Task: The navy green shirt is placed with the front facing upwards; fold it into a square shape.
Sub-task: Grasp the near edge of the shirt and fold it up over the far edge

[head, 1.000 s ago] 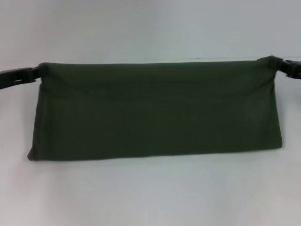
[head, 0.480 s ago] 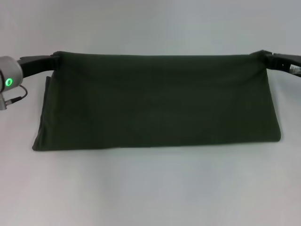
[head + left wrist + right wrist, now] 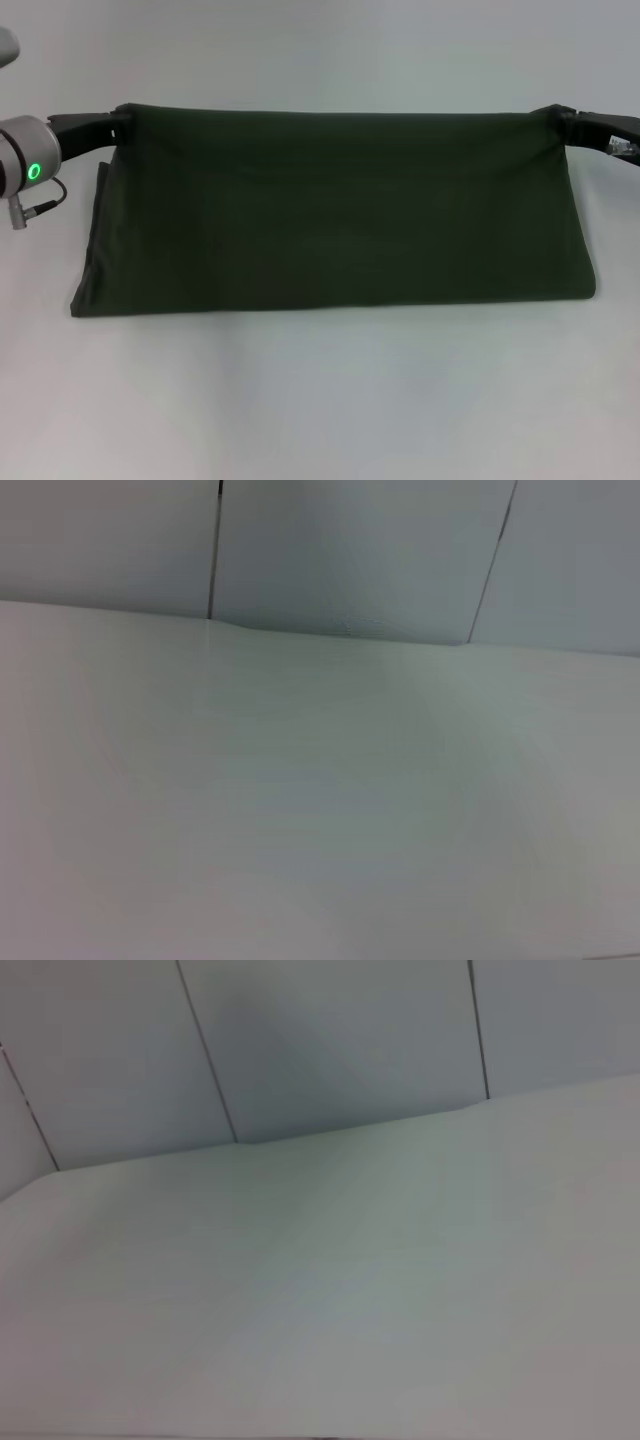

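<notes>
The navy green shirt (image 3: 335, 215) shows its plain dark side in the head view, folded into a wide band on the white table (image 3: 320, 400). Its far edge is lifted and stretched taut between both grippers, while its near fold rests on the table. My left gripper (image 3: 122, 117) is shut on the far left corner. At the far right corner my right gripper (image 3: 560, 113) is shut on the cloth. Neither wrist view shows the shirt or any fingers.
White table surface surrounds the shirt on all sides. The left wrist view shows the table's far edge (image 3: 340, 635) meeting a panelled wall (image 3: 350, 550). The right wrist view shows the same wall (image 3: 330, 1040).
Over the last second both grippers carried the shirt's lifted far edge farther away and pulled it flatter. In the last half second it hardly moved; the left wrist shifted slightly right.
</notes>
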